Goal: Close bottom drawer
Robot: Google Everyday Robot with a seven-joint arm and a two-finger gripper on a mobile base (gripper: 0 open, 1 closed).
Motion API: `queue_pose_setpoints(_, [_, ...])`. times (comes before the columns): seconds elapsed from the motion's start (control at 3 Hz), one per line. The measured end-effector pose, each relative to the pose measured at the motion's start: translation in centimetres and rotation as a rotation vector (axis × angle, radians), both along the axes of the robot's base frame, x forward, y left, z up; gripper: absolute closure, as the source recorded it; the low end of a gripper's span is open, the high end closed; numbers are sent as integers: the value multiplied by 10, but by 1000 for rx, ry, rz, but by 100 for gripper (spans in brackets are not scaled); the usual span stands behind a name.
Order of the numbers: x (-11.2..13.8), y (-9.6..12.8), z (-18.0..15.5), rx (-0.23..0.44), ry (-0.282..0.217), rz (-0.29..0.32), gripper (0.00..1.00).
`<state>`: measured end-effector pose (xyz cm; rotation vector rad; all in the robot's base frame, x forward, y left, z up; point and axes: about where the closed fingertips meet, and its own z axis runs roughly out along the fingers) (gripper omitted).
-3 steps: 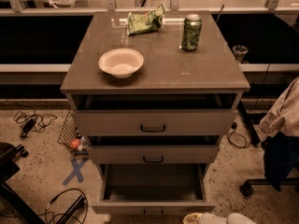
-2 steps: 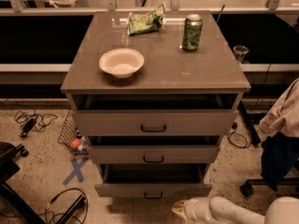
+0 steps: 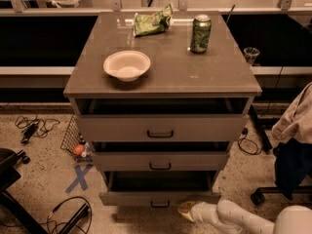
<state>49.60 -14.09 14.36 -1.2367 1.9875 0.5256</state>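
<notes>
While the bottom drawer [image 3: 161,198] stands partly pulled out, rigid and probably easy to slide, I would push its flat front. The gripper [image 3: 186,211] is just below it; open or closed, I cannot tell.

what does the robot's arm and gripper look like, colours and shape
The arm is smooth, glossy white, built of rounded tube-like segments with a bulbous link at the frame's lower right. The gripper, low in front of the bottom drawer, ends in a tan, golden-looking tip. No cables or markings show.
</notes>
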Motion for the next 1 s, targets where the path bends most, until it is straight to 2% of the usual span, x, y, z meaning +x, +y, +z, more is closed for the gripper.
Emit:
queue_pose_setpoints(0.33, [36,-4,5,22,-52,-35,100])
queue_pose_setpoints(1.0, [73,-7,4,38,-86,-57,100])
